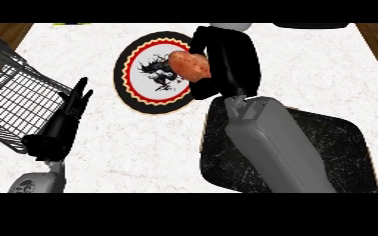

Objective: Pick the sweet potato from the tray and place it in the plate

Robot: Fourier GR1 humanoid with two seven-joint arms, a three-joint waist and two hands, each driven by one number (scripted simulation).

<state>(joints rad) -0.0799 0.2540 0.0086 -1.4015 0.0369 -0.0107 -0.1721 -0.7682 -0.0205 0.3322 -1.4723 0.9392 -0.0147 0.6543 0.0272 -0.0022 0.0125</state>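
1. A wire dish rack [26, 97] is sitting at the far left of the white marble counter [148, 145], partly cut off by the view's left edge, its grey metal grid tilting toward the middle of the counter
2. The robot's left hand [63, 122] is resting just beside the rack's right edge, its black fingers lying straight and together and pointing up and away from the robot; it is holding nothing, and its grey forearm is coming in from the lower left corner
3. A round plate [148, 72] is lying flat on the counter left of centre, showing a black outer band, a red ring with a pale scalloped border, and a white middle carrying a dark splash-like figure
4. The sweet potato [192, 65], reddish orange and speckled, is hanging over the right part of the plate, covering some of its rim; whether it is touching the plate cannot be told from this steep angle
5. The robot's right hand [229, 60] is wrapping the sweet potato from the right, its black fingers curling round the far side so that only the left end of the vegetable is showing
6. The right forearm [273, 145], grey and broad, is running from the hand down to the lower right edge
7. A dark speckled tray [339, 145] is lying under that forearm at lower right, well apart from the plate and partly hidden by the arm
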